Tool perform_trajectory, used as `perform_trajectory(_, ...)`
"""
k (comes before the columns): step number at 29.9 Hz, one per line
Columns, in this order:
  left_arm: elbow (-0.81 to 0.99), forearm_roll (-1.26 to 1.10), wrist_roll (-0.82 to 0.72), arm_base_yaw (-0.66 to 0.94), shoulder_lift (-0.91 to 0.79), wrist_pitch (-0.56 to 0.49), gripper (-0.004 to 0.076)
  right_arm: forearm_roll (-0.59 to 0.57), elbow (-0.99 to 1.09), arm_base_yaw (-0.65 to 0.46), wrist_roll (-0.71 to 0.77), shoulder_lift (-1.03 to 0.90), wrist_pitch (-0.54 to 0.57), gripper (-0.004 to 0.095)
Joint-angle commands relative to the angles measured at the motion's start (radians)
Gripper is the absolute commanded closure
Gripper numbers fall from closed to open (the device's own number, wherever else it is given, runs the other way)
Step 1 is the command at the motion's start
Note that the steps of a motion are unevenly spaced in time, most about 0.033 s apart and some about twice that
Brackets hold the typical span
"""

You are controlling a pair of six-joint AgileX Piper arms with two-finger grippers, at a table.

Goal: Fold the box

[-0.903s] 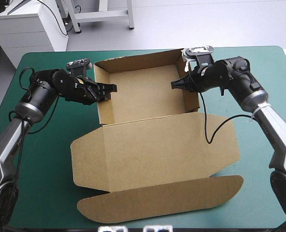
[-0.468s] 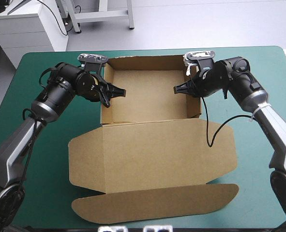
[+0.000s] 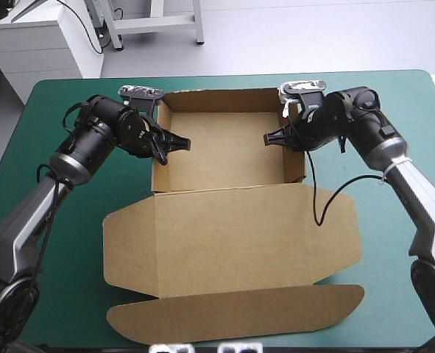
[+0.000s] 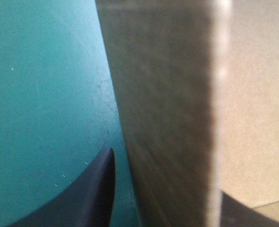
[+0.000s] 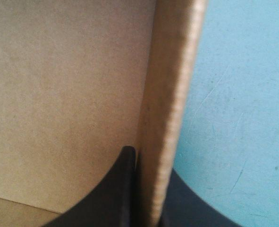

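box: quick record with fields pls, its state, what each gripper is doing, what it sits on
box: brown, open tray, walls raised
lid: flat on the cover, toward the near edge
left gripper: open, astride the box's left wall
right gripper: shut on the box's right wall
table: teal-green cover, box stands on it

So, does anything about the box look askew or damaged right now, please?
Nothing looks damaged. The box sits slightly turned on the teal-green cover, its flat lid's near edge slanting against the table's edge. The left gripper and right gripper each straddle a side wall.
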Motion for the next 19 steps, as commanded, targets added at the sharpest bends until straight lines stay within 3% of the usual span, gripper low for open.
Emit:
perform_trajectory(1, -0.024, 0.037, 0.101, -0.012, -0.031, -0.008, 0.0715, 0.058, -0.038, 0.006, -0.059, -0.063, -0.023, 0.0908)
perform_trajectory(10, -0.028, -0.116, 0.116, -0.012, -0.031, -0.005, 0.0412, 0.058, -0.038, 0.006, -0.029, -0.055, -0.02, 0.0908)
perform_trajectory(14, -0.028, -0.128, 0.116, -0.012, -0.035, 0.018, 0.0346, 0.062, -0.038, 0.006, -0.017, -0.018, -0.002, 0.0908)
perform_trajectory(19, -0.028, -0.121, 0.111, -0.012, -0.044, 0.019, 0.034, 0.107, -0.038, 0.006, -0.017, 0.016, -0.019, 0.0908)
